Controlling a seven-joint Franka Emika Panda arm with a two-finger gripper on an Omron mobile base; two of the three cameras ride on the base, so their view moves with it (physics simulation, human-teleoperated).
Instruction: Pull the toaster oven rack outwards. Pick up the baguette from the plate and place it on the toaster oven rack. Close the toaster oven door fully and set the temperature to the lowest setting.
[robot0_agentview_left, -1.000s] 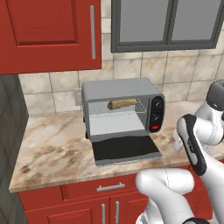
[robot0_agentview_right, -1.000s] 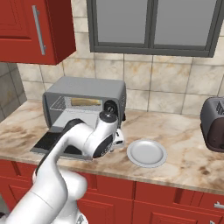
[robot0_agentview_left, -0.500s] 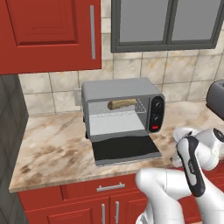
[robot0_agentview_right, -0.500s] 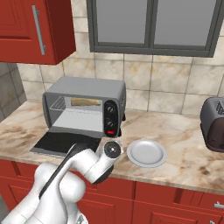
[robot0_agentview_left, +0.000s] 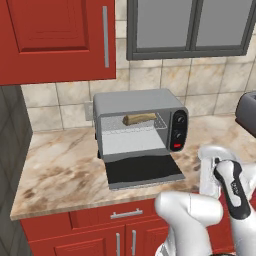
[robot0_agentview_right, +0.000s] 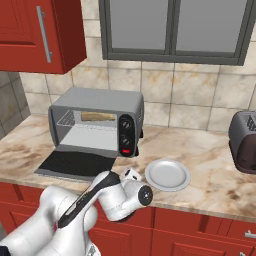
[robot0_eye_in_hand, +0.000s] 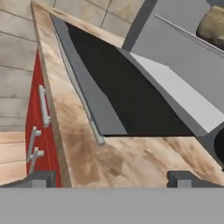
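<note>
marbled counter (robot0_agentview_right: 210, 150), toaster oven (robot0_agentview_right: 97, 120) on it beyond the gripper (robot0_eye_in_hand: 109, 177), plate (robot0_agentview_right: 167, 175) near the arm, dark toaster (robot0_agentview_right: 244, 141) well apart

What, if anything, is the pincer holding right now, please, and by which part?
Nothing is held: the pincer is open over the counter edge, facing the lowered toaster oven door. The baguette lies on the rack.

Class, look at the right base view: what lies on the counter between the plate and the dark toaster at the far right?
Nothing: in the right base view, the marble counter between the plate and the dark toaster is bare.
</note>
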